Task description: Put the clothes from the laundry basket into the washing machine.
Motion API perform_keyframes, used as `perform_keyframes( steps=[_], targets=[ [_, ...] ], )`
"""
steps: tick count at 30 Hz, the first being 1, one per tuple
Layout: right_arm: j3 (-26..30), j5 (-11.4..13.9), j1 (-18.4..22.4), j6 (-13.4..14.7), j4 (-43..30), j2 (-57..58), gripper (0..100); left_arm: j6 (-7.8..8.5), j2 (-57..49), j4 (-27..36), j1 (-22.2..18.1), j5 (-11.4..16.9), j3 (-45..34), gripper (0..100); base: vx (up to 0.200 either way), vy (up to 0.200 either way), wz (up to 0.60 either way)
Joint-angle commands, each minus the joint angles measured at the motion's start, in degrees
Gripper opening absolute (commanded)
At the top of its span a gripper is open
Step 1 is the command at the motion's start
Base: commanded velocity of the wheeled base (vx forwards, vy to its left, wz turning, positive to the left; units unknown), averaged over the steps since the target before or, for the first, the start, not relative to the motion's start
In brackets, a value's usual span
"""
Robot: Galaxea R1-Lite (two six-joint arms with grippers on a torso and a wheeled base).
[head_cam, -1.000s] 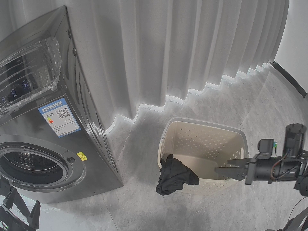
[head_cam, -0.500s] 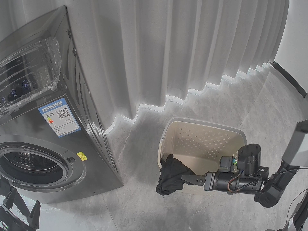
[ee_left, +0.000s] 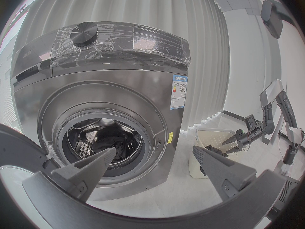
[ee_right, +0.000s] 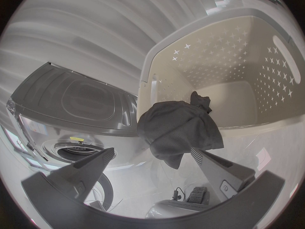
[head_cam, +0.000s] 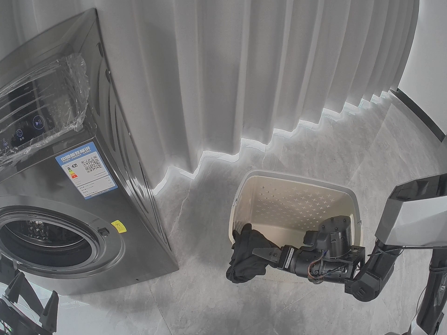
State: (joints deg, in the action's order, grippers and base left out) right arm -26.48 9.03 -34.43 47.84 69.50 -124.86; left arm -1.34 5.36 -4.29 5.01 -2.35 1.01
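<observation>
I am swinging the right claw (head_cam: 260,253), jaws spread, in across the cream perforated plastic laundry basket (head_cam: 298,177), so the crumpled black cloth garment (head_cam: 242,261) draped over its rim is now lying right at the claw's tips, looking ready for pinching.

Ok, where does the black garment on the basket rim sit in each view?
Head view: black garment draped over the laundry basket's near left corner, at the right claw's tips.
Left wrist view: small, on the basket rim beside the washing machine.
Right wrist view: mid-picture, hanging over the rim just ahead of the claw.
Shared landmark: the cream star-holed basket.
</observation>
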Motion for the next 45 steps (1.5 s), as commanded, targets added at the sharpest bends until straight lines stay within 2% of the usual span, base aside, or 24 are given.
perform_keyframes(
  steps=[1, 7, 16, 24, 25, 38, 45],
  targets=[
    [-2.26, 0.02, -0.11, 1.73, -0.15, -3.11, 100, 0.02, 0.09, -0.02, 0.00, -0.02, -1.01, 100, 0.000, 0.000, 0.00],
    [-5.60, -1.83, 0.32, 5.16, -0.42, -6.01, 100, 0.02, 0.09, -0.02, 0.00, -0.02, -1.01, 100, 0.000, 0.000, 0.00],
    [-7.54, -1.91, 0.94, 7.18, -0.86, -7.16, 100, 0.20, 0.09, -0.02, 0.00, -0.02, -1.01, 100, 0.000, 0.000, 0.00],
    [-10.79, -1.91, 0.85, 8.33, -5.60, -7.68, 100, 0.20, 0.09, -0.02, 0.00, -0.02, -1.01, 100, 0.000, 0.000, 0.00],
    [-10.96, -1.91, 0.76, 8.33, -6.04, -7.68, 0, 0.20, 0.09, -0.02, 0.00, -0.02, -1.01, 100, 0.000, 0.000, 0.00],
    [-10.52, -1.74, 0.85, 8.24, -7.36, -6.45, 0, 0.20, 0.09, -0.02, 0.00, -0.11, -1.01, 100, 0.000, 0.000, 0.00],
    [-6.57, -1.91, 0.15, 7.89, -6.66, 5.24, 0, 0.11, 0.09, -0.02, 0.00, -0.11, -1.01, 100, 0.000, 0.000, 0.00]
  ],
)
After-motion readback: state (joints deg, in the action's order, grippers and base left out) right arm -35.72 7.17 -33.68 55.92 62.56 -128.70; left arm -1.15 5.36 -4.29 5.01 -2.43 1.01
